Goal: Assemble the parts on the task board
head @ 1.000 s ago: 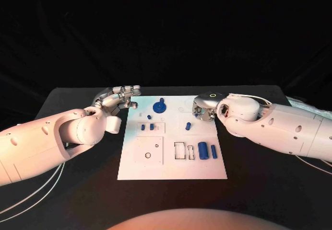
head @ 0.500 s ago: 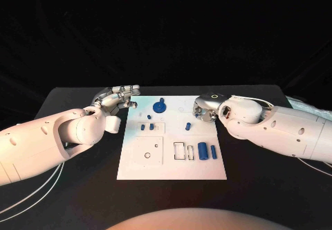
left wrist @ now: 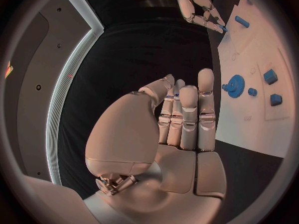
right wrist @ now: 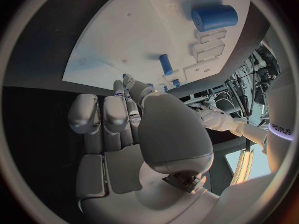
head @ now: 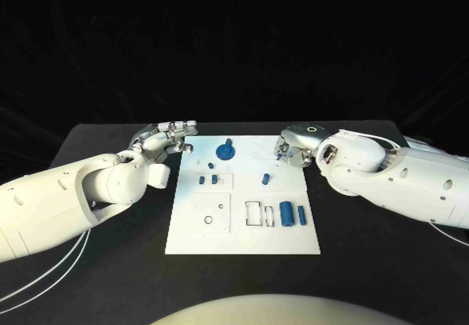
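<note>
The right hand (head: pixel 291 150) pinches a small blue part (left wrist: pixel 222 29) in its fingers over the task board's (head: pixel 245 237) far edge (ready for placing, I'd guess); the left hand (head: pixel 164 139) waits beside the board, fingers straight, holding nothing.

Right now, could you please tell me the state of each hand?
Left hand: open, fingers straight and together beside the task board, holding nothing.
Right hand: thumb closed against fingertips, a small blue part apparently pinched there.
</note>
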Action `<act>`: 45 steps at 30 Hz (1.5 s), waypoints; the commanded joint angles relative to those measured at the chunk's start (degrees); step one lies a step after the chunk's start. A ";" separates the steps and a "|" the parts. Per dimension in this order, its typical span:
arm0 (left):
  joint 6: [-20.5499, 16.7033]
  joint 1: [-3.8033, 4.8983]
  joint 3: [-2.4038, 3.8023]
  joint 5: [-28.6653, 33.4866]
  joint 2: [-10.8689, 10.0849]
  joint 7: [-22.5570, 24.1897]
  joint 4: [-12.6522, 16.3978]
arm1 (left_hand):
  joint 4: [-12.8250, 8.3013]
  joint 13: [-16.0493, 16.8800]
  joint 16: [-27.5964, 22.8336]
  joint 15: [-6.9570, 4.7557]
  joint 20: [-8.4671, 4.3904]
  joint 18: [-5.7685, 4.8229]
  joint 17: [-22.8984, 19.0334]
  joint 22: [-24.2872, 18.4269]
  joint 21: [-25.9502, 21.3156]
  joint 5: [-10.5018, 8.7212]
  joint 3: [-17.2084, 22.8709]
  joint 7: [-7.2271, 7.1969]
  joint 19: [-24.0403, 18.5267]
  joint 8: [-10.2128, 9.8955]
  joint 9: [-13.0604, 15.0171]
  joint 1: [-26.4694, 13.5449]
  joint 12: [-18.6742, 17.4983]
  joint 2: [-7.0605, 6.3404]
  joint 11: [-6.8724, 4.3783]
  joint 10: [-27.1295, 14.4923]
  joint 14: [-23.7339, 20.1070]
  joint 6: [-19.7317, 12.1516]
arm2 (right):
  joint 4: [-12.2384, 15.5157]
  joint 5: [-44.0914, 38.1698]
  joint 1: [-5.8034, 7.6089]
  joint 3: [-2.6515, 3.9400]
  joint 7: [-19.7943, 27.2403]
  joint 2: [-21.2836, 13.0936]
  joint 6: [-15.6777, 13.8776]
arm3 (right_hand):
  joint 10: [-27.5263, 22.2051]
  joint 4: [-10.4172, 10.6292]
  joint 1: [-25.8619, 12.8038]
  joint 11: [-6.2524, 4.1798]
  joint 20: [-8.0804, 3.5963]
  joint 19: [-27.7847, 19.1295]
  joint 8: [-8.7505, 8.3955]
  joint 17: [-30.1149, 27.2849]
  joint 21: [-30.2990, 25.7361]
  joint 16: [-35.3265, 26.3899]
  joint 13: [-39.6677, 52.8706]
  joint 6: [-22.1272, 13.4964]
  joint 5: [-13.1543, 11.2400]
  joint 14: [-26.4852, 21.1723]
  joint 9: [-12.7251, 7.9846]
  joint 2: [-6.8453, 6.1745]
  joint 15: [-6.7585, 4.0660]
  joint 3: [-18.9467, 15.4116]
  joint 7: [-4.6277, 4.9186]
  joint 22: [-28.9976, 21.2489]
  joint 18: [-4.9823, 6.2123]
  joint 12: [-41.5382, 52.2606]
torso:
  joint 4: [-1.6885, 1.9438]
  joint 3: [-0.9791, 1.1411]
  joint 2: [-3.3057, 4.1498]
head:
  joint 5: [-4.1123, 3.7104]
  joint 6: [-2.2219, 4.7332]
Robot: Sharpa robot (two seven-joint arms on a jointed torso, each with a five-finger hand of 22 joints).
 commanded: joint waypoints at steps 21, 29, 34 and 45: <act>1.51 0.00 0.05 -0.17 0.57 -0.01 0.62 | -0.22 0.11 -0.33 0.09 -0.38 0.64 -0.34 -0.11 -0.30 0.02 0.23 0.10 -0.05 0.20 0.01 0.25 0.30 0.39 0.17 -0.53 -0.67 -0.12 | 9.06 3.62 -1.84 -0.41 1.83 6.39 0.65 | 0.48 0.03 -0.73 0.26 0.03 0.94 -0.03 0.74 0.76 0.90 -0.08 0.49 0.26 1.77 0.07 -0.10 -0.44 0.47 0.34 0.78 -0.73 -0.59 | 0.07 -0.12 0.09 | 3.16 -0.45; 1.53 0.00 0.05 -0.18 0.64 -0.03 1.27 | -0.22 0.11 -0.33 0.09 -0.38 0.64 -0.34 -0.11 -0.30 0.02 0.23 0.10 -0.05 0.20 0.01 0.25 0.30 0.39 0.17 -0.53 -0.67 -0.12 | 6.58 3.18 -4.53 -0.94 2.58 10.25 2.81 | 0.47 -0.01 -0.75 0.33 0.09 0.98 -0.11 0.85 0.83 1.02 -0.09 0.42 0.26 1.77 0.08 -0.05 -0.37 0.61 0.44 0.85 -0.76 -0.73 | 0.06 -0.12 0.13 | 4.28 -0.92; 1.56 0.00 0.05 -0.23 0.64 -0.07 1.46 | -0.22 0.11 -0.33 0.09 -0.38 0.64 -0.34 -0.11 -0.30 0.02 0.23 0.10 -0.05 0.20 0.01 0.25 0.30 0.39 0.17 -0.53 -0.67 -0.12 | 5.40 2.84 -5.67 -1.09 2.82 11.60 3.28 | 0.46 -0.02 -0.82 0.41 0.14 0.97 -0.16 0.82 0.84 1.01 -0.10 0.37 0.27 1.76 0.08 -0.01 -0.31 0.69 0.53 0.85 -0.76 -0.83 | 0.07 -0.09 0.07 | 4.71 -1.24; 1.67 0.00 0.05 -0.27 0.70 -0.15 1.51 | -0.22 0.11 -0.33 0.09 -0.38 0.64 -0.34 -0.11 -0.30 0.02 0.23 0.10 -0.05 0.20 0.01 0.25 0.30 0.39 0.17 -0.53 -0.67 -0.12 | 4.40 1.57 -6.80 -1.24 2.98 13.16 3.95 | 0.47 0.06 -1.12 0.53 0.27 0.96 -0.23 0.94 0.86 1.15 -0.10 0.32 0.26 1.75 0.10 -0.04 -0.16 0.70 0.63 0.84 -0.77 -1.00 | -0.01 -0.03 0.08 | 5.16 -1.56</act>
